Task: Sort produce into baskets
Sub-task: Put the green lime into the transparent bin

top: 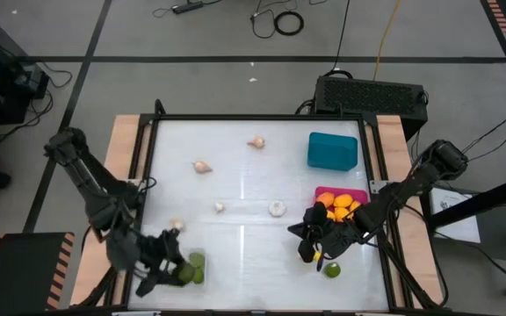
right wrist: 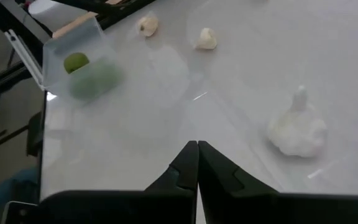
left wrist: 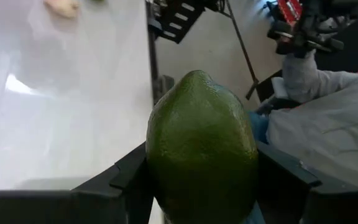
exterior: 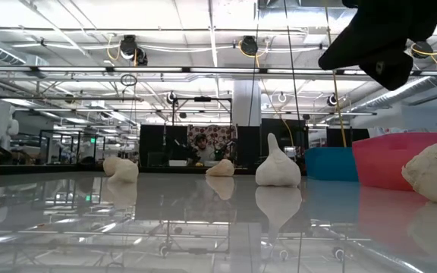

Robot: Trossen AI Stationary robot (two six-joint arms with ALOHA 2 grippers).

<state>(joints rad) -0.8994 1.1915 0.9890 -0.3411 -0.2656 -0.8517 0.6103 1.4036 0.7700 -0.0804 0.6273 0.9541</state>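
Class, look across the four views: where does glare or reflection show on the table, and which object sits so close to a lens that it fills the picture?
High view: a pale glare streak runs down the white table. Low view: the glossy top mirrors the ceiling lights and each garlic bulb. Left wrist view: the lime, held in the left tool, looms large while the table behind looks soft.

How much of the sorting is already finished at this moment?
Done: oranges fill the pink basket, and limes lie in the clear basket. In hand: the left gripper holds a lime. Left: one lime near the closed right gripper, six garlic bulbs loose, and the teal basket.
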